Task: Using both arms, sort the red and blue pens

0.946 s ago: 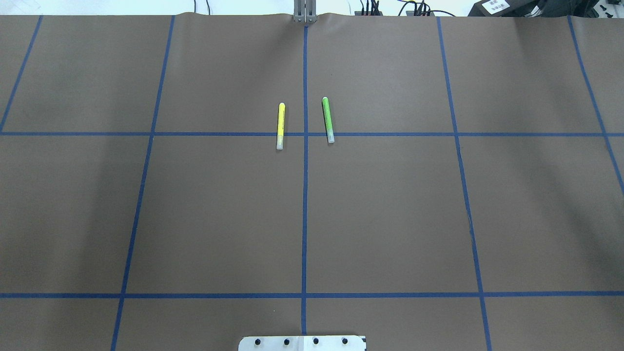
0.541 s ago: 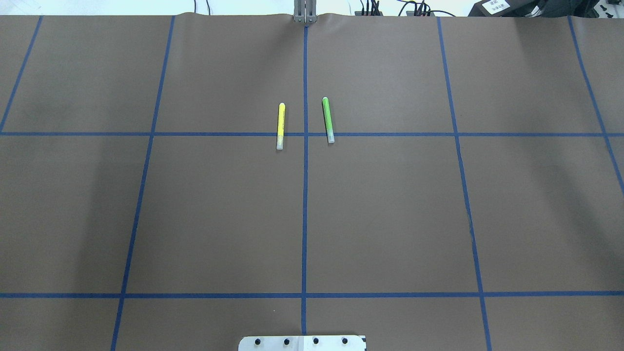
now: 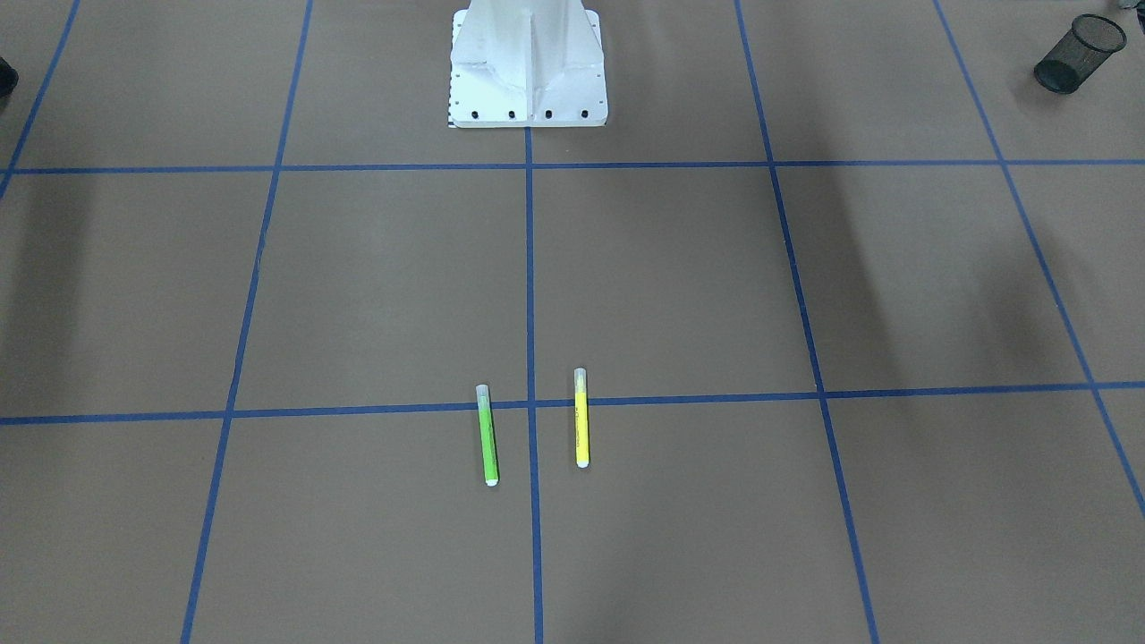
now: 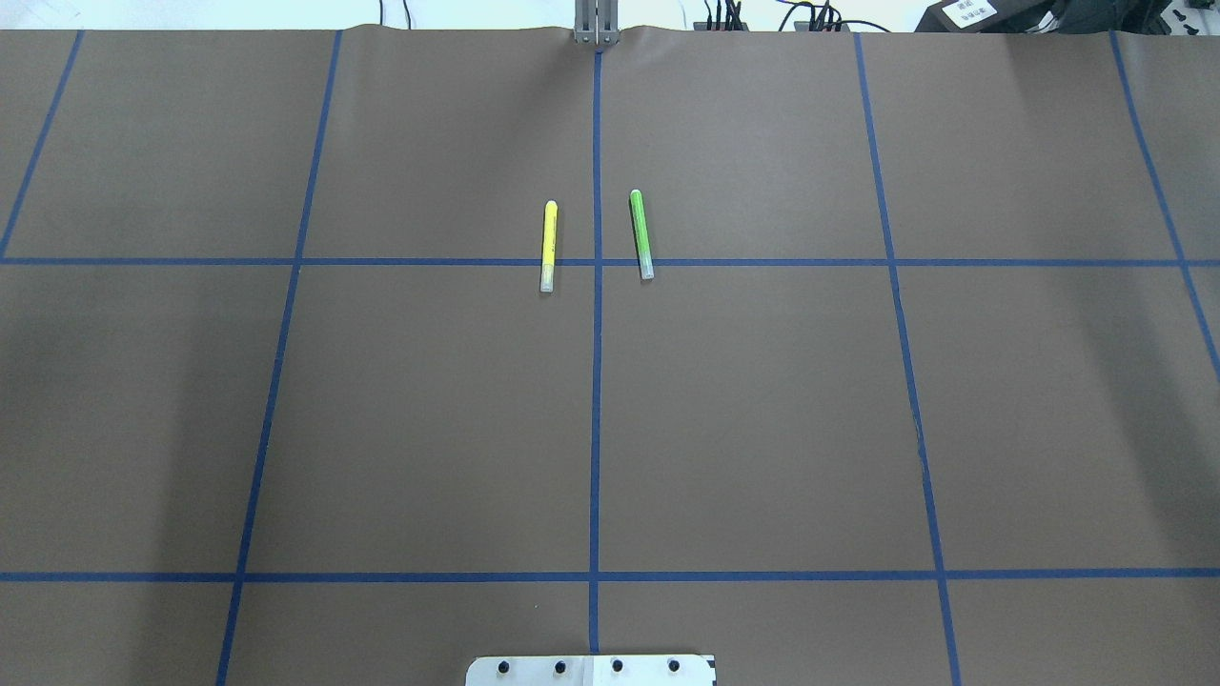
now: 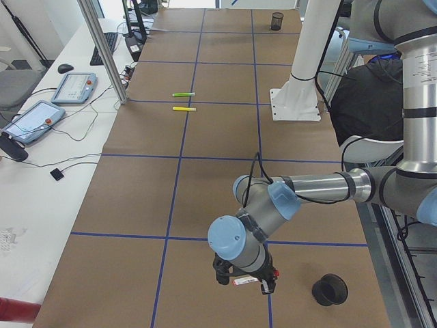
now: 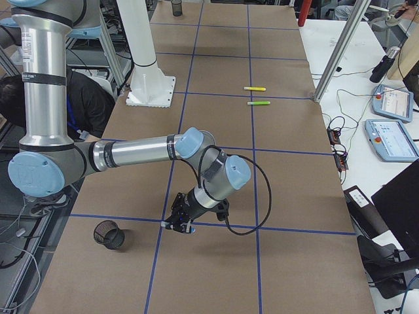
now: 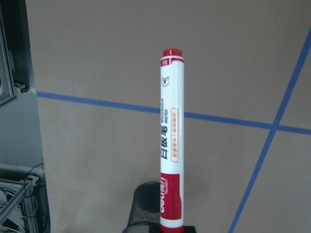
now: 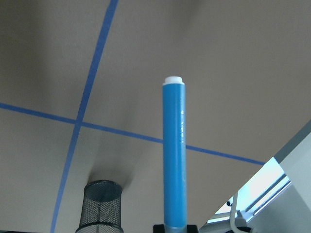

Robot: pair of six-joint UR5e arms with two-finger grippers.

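Red-capped marker is pinched in the left gripper, blue pen pinched in the right gripper; green pen and yellow pen lie mid-table.

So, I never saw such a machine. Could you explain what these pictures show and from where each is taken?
It is a robot with two arms at a table marked with blue tape. Two cameras look down: a yellow pen and a green pen lie side by side. Two side cameras show the left arm and right arm, each well above the table near a mesh cup. Two cameras sit on the wrists: the left gripper holds a red marker, the right gripper a blue pen.
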